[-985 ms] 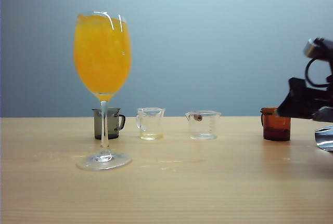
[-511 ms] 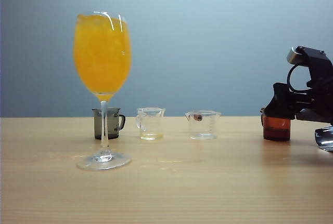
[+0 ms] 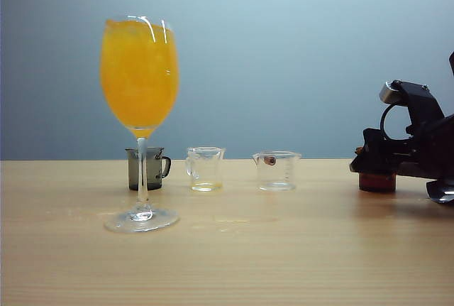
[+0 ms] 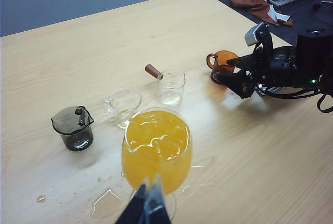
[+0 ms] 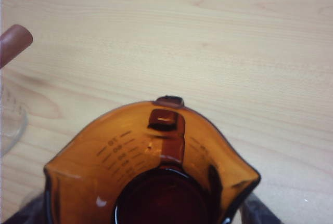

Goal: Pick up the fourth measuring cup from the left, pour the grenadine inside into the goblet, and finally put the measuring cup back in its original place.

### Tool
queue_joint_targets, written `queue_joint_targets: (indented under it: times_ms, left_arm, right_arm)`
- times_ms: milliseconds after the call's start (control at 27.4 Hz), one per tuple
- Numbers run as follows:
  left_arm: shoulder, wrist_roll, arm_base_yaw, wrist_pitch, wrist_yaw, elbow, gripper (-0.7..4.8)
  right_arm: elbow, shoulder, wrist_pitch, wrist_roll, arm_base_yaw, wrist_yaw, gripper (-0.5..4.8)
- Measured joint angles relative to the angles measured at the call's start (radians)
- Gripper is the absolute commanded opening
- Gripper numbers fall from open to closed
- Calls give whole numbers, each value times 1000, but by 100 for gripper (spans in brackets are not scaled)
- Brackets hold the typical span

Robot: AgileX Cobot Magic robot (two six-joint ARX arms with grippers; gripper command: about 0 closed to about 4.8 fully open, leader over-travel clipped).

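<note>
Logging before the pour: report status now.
Right gripper open at the fourth measuring cup, grenadine inside. Left gripper shut near goblet. Nothing blocking.

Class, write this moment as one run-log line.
right gripper: open around small amber measuring cup | cup: on wooden table | left gripper: by tall juice-filled goblet

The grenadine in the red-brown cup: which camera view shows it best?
The right wrist view: it looks straight down into the fourth measuring cup at the dark grenadine. In the exterior view the open right gripper hides most of the cup; the left wrist view shows it small.
</note>
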Motion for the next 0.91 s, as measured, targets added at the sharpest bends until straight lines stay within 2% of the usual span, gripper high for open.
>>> queue_joint_targets:
  times_ms: [912]
  left_arm:
    - [0, -22, 0, 0, 1, 0, -5]
  right_arm:
    - [69, 75, 18, -4, 0, -22, 479]
